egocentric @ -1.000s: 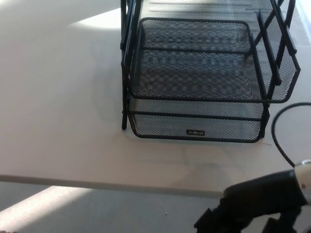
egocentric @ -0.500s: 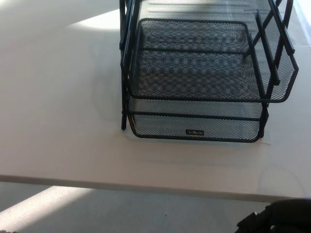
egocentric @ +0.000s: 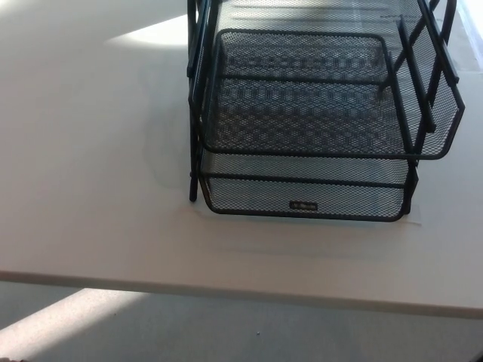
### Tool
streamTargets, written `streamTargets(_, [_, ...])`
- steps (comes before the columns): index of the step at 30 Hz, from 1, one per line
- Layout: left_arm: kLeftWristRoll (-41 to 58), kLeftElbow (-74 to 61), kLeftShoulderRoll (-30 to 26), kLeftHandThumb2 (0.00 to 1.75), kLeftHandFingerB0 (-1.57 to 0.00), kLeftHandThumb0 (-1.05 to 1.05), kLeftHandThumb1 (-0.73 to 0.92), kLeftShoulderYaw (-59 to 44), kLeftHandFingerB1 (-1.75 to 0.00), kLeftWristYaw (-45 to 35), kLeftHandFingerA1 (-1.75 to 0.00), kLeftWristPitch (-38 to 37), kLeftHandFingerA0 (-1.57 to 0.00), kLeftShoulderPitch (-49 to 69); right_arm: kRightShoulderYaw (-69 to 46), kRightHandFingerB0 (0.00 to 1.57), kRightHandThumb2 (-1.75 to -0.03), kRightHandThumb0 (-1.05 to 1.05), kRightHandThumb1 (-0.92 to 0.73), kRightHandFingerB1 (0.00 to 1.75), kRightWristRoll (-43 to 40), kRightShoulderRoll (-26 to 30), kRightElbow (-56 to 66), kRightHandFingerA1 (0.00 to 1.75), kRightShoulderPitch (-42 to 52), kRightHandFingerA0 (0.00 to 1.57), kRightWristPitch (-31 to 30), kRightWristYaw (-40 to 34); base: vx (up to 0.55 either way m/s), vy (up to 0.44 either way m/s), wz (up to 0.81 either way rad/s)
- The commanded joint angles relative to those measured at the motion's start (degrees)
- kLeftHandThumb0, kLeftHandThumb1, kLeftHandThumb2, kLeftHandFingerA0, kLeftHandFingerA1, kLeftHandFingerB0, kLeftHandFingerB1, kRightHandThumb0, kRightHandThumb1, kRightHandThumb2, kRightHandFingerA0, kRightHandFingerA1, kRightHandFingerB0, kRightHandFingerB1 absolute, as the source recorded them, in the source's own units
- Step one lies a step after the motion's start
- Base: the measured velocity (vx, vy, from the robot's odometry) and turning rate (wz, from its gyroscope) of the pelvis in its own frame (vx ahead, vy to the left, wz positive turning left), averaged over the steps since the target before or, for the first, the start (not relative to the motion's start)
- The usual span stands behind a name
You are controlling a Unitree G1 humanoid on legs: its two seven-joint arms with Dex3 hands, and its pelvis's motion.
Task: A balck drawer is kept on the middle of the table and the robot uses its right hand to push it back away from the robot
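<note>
Here, no hand of the robot is seen anywhere in the frame, so the state of the fingers of either hand cannot be told. The black mesh drawer (egocentric: 317, 113) is found in the upper centre and upper right of the frame, standing on the white table (egocentric: 90, 188), with its top edge cut off by the frame. One drawer unit is counted, in which at least three stacked mesh trays can be made out; the lowest tray (egocentric: 302, 197) carries a small label (egocentric: 303, 205) on its front. The push is judged already over. For the next move, the right hand would have to be kept back from the front of the unit.
</note>
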State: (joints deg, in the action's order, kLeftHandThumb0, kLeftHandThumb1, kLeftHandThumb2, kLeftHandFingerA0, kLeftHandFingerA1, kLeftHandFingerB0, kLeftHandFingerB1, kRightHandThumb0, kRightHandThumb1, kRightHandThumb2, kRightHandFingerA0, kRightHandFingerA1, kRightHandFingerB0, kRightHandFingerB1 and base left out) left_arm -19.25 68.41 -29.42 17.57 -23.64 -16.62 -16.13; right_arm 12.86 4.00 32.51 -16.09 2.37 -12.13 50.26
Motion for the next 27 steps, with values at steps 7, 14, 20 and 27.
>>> streamTargets(7, [-0.89,0.52,-1.06,0.63,-0.32,-0.56,0.72,0.06,-0.32,0.04,-0.37,-0.18,-0.45,0.03,5.39,0.48,-0.62,-0.38,-0.75,0.37,12.50,-3.07,-26.99,0.42,-5.80,0.64,5.92,-20.91,0.00,0.000,0.00])
streamTargets(14, [-0.98,0.23,-1.25,0.63,-0.30,-0.56,0.72,0.14,-0.32,-0.03,-0.37,-0.24,-0.45,0.15,9.68,0.46,-0.63,-0.53,-0.73,0.36,15.29,-4.60,-33.56,0.44,-9.24,0.50,6.98,-24.93,0.00,0.000,0.00])
streamTargets(20, [-1.29,0.13,-1.22,0.63,-0.31,-0.56,0.72,0.44,-0.32,0.19,-0.38,0.17,-0.45,-0.14,12.13,0.41,-0.63,-0.52,-0.73,0.35,16.19,-4.72,-34.77,0.46,-10.21,0.49,8.84,-25.33,0.00,0.000,0.00])
streamTargets(27, [-0.68,0.80,-1.17,0.62,-0.31,-0.56,0.72,-0.07,-0.32,-0.43,-0.37,-0.13,-0.44,-0.19,12.67,0.42,-0.63,-0.51,-0.74,0.35,16.31,-4.94,-36.35,0.43,-10.70,0.51,10.71,-25.87,0.00,0.000,0.00])
